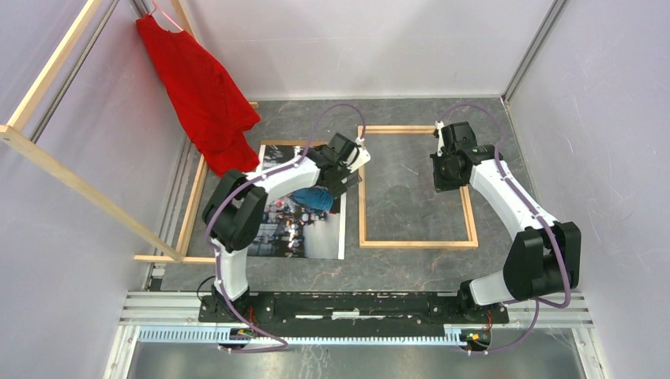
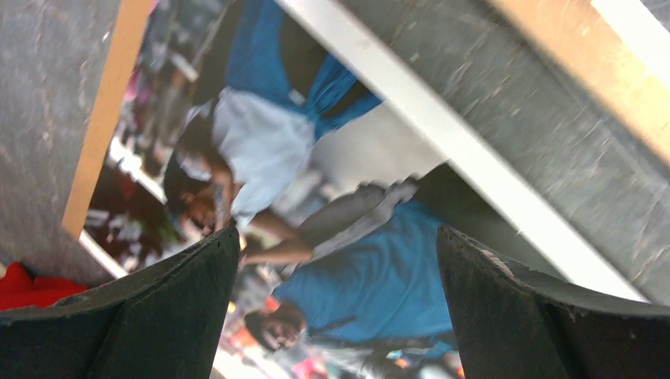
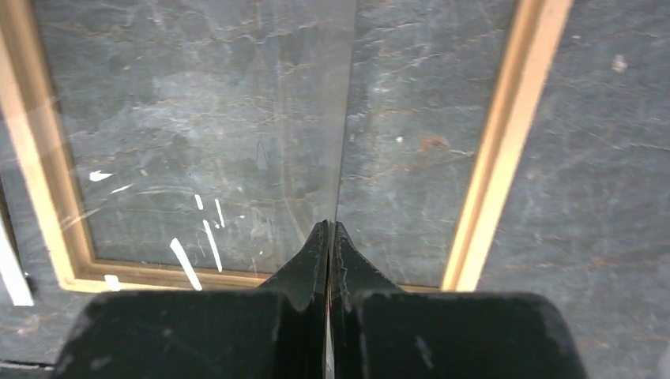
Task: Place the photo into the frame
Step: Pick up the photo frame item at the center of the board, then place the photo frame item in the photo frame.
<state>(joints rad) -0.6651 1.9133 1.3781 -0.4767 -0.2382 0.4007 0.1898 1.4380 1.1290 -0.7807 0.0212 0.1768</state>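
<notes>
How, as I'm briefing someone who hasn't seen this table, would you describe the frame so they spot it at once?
On the grey table, look just right of centre. The frame is a thin light-wood rectangle lying flat, bare table showing inside it. The photo to its left is a colourful print, and the rack bars further left are much longer.

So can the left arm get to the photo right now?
Probably yes. The left gripper hangs open right above the photo, with nothing between them. The photo lies flat, though, so pinching it may be tricky.
</notes>
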